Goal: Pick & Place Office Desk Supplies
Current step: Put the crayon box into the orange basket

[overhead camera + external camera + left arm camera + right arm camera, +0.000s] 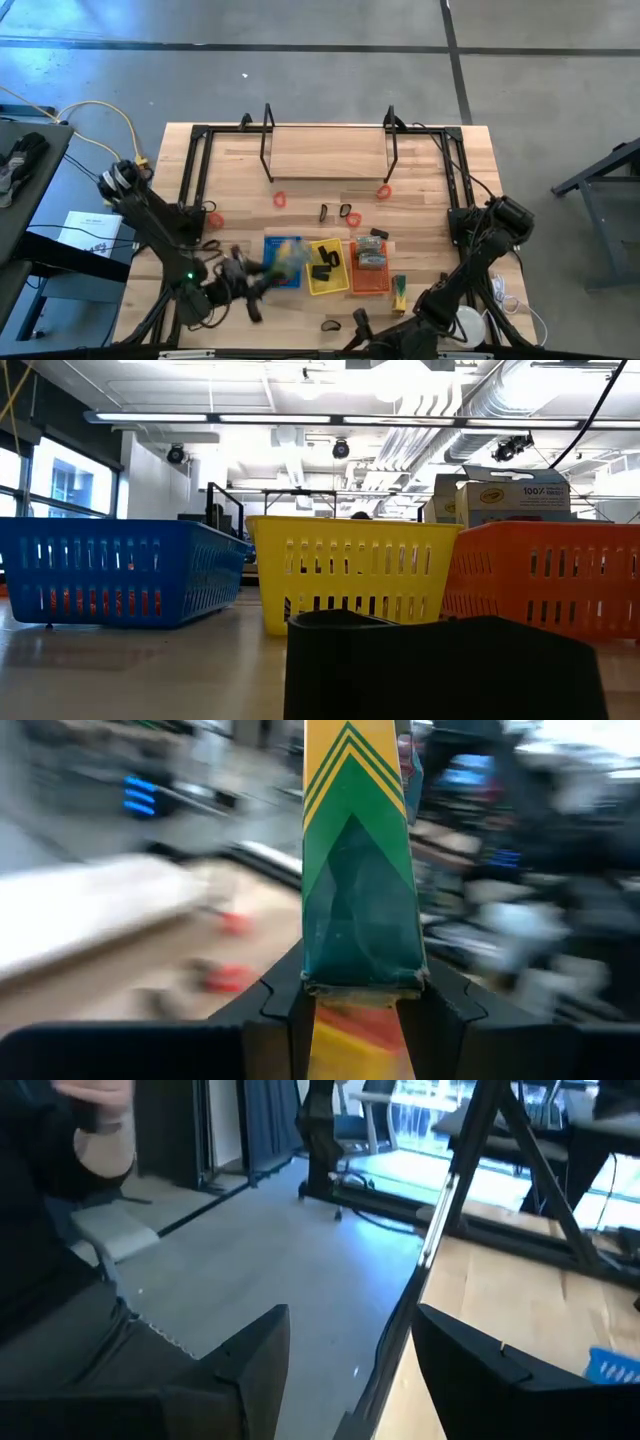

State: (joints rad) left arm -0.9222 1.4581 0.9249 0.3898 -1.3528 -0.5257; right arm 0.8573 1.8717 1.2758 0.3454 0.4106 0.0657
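The left gripper (355, 1005) pinches a green-yellow box (357, 860) by one end; its long axis runs straight out from the fingers, above the blue tray (272, 250). The right gripper (350, 1350) waits at the table's (330, 165) near edge, jaws spread, empty.

Trays ran blue (272, 246), yellow (327, 283), orange (371, 281) on a pale wood counter (330, 165). Little red loops (280, 200) sat out there too. The box (358, 870) in the black left gripper (362, 1010) had green and yellow chevron stripes.
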